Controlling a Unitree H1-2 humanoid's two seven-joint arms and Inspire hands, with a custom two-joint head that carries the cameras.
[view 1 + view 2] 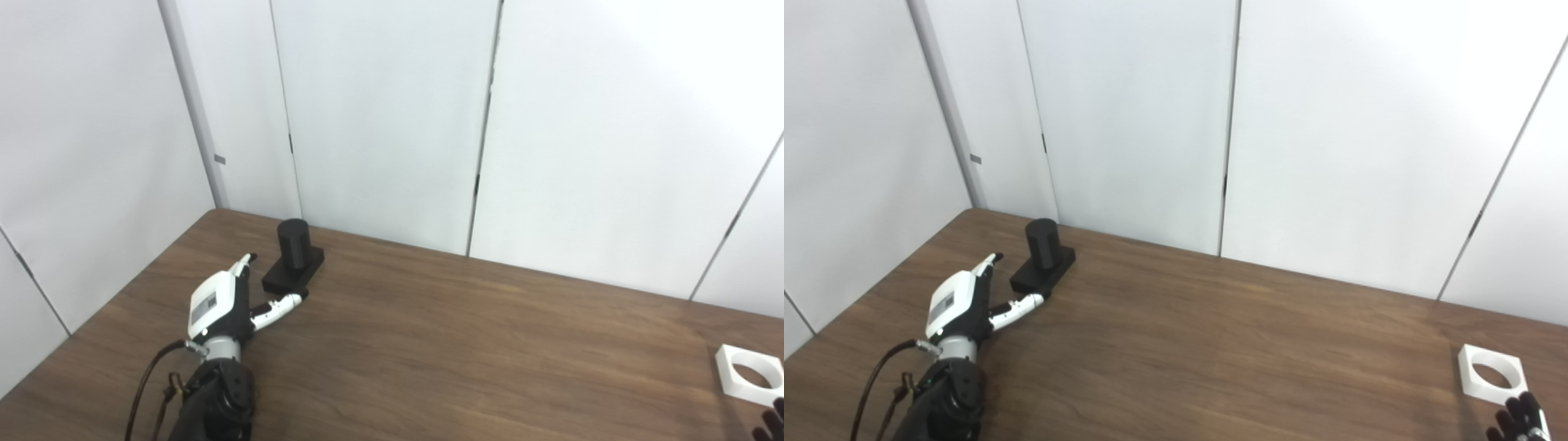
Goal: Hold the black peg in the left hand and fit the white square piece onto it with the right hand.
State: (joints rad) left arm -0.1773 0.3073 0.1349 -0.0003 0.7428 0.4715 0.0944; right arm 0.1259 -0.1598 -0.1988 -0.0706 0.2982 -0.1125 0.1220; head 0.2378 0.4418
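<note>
Left hand [223, 306] is spreading wide beside your black cylindrical peg [293, 243] on the worktop; right hand [1519, 419], barely visible, grip unclear, is nearing the white square piece [1491, 373].

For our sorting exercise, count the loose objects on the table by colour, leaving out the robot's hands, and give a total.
Black: 1, the black peg on its base, at the far left of the table.
White: 1, the white square piece with a round hole, at the near right.
Total: 2

2 head cameras (side by side) overlook seemingly the same table [465, 343].
</note>
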